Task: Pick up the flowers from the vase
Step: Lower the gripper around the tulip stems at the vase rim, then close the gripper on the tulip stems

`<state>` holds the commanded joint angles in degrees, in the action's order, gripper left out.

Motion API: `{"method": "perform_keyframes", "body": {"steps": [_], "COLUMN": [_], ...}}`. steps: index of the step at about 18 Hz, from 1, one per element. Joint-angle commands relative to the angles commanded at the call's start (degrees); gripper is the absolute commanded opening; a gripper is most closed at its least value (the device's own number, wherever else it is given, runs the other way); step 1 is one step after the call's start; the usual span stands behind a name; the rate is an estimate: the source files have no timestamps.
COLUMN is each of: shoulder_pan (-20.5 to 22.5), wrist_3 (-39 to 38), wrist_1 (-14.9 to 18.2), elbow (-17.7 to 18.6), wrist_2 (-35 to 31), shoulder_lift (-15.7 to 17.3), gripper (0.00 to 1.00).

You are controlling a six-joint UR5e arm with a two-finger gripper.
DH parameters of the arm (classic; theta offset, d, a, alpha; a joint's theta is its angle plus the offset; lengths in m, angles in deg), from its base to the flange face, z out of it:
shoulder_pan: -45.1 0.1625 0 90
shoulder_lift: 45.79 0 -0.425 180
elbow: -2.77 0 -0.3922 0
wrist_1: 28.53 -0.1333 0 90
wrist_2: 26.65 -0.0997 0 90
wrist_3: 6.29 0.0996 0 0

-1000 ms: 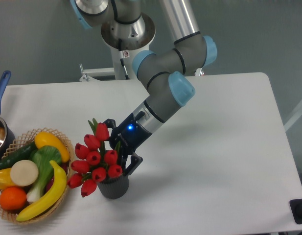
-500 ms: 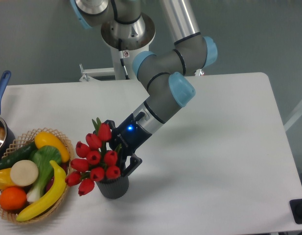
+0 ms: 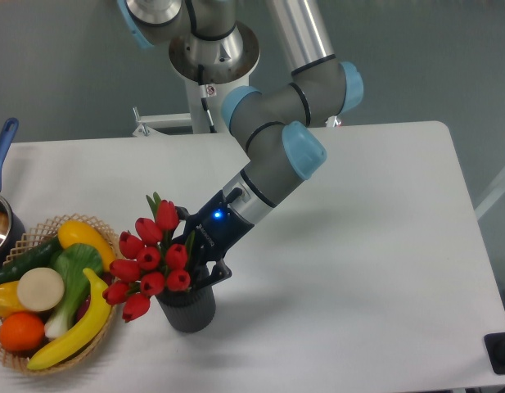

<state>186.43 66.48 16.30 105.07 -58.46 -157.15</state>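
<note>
Grey arm [image 3: 272, 135] with light-blue joint caps, black pincer [image 3: 199, 258] (blue light glowing).

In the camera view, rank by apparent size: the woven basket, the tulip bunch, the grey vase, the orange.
1. woven basket, partly cut off by the frame
2. flowers
3. vase, its top hidden by the flowers
4. orange

A single fixed camera looks down at a steep angle from above the front edge of the white table [image 3: 358, 246], facing the arm's base [image 3: 213, 49] at the far side. It stands at middle distance. The gripper [image 3: 193, 255] sits left of centre, with the woven basket [image 3: 105, 237] cropped at the left edge beyond its jaws.
</note>
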Motion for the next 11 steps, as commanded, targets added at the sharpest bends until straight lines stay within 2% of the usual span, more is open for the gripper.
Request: {"method": "perform_keyframes", "body": {"steps": [1, 8, 11], "shoulder_pan": [0.0, 0.9, 1.8], "wrist_3": [-0.1, -0.1, -1.0], "wrist_1": [0.0, 0.0, 0.0], "elbow": [0.2, 0.4, 0.4], "wrist_2": [0.1, 2.2, 3.5], "shoulder_lift": [0.1, 0.6, 1.8], "gripper": [0.38, 0.38, 0.38]}}
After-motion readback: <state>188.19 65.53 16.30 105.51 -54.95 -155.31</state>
